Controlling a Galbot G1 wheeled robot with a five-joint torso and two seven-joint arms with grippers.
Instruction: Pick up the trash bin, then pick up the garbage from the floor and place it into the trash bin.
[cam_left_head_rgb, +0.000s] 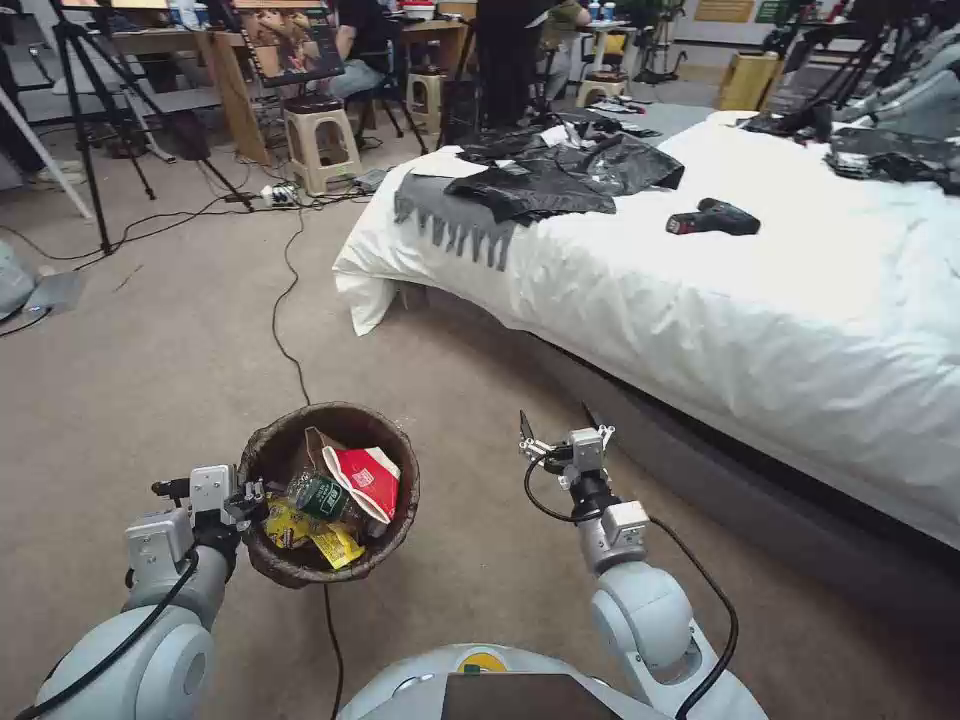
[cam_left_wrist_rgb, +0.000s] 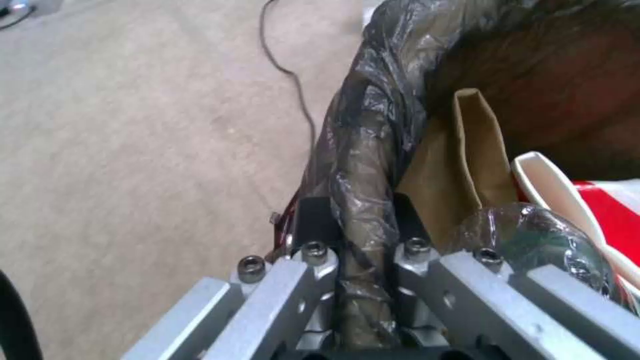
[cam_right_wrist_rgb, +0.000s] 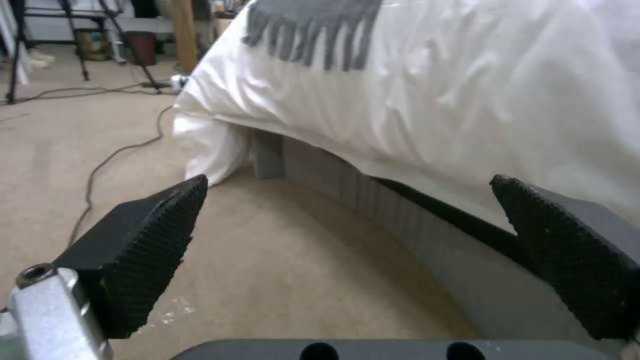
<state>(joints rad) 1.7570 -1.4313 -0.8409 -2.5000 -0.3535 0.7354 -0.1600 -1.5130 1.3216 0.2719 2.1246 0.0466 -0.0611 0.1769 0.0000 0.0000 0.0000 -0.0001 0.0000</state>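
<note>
The trash bin (cam_left_head_rgb: 268, 452), round and lined with a wrinkled dark-brown bag, is held above the carpet at lower left. My left gripper (cam_left_head_rgb: 256, 494) is shut on its near-left rim; the left wrist view shows the bag-covered rim (cam_left_wrist_rgb: 363, 190) pinched by my left gripper (cam_left_wrist_rgb: 360, 220). Inside lies garbage: a red-and-white packet (cam_left_head_rgb: 368, 480), yellow wrappers (cam_left_head_rgb: 320, 535), a green-labelled bottle (cam_left_head_rgb: 318, 494) and a brown paper bag (cam_left_wrist_rgb: 477, 145). My right gripper (cam_left_head_rgb: 558, 428) hangs open and empty over bare carpet to the right of the bin, pointing at the bed; its ribbed pads (cam_right_wrist_rgb: 157, 235) stand wide apart.
A bed with a white sheet (cam_left_head_rgb: 760, 300) fills the right side, its grey base (cam_right_wrist_rgb: 373, 200) close ahead of my right gripper. A black cable (cam_left_head_rgb: 285, 330) runs across the carpet toward the bin. Stools, tripods and desks stand at the back left.
</note>
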